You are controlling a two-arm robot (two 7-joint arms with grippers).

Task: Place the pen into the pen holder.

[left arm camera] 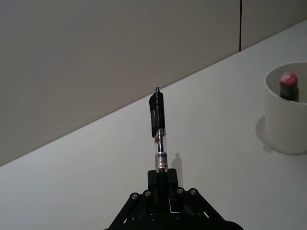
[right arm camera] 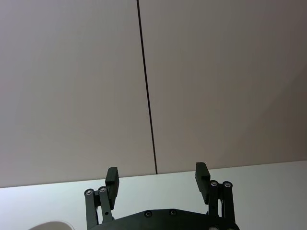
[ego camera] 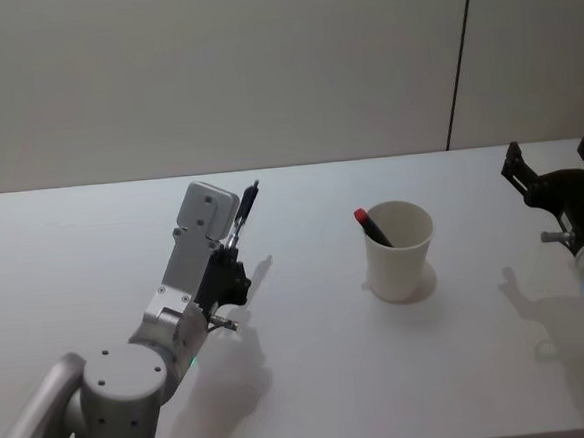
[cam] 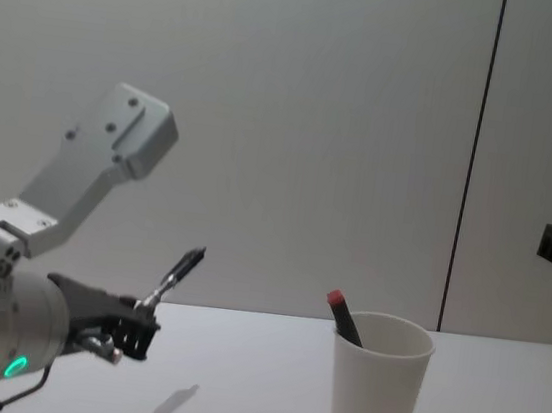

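While black pen [left arm camera: 158, 122] hangs clamped in air, task reads as mid-carry.
- White table [ego camera: 313, 378]: carries cup.
- Left gripper [left arm camera: 162, 176]: clenched on lower barrel of black pen, raised above table, clip end tilted up and away; likely held so long end stays free for drop-in.
- Paper cup [ego camera: 400, 257]: upright, well right of black pen, mouth open to receive it.
- Right gripper [right arm camera: 157, 175]: fingers spread, empty, parked at right, clear of path.
- Red-capped pen [ego camera: 371, 225]: leans inside cup.

Two pens: black pen [left arm camera: 158, 125], red-capped pen [ego camera: 371, 225]. One pen holder [ego camera: 400, 264]. Two pincers: left pincer [left arm camera: 162, 179], right pincer [right arm camera: 157, 173].
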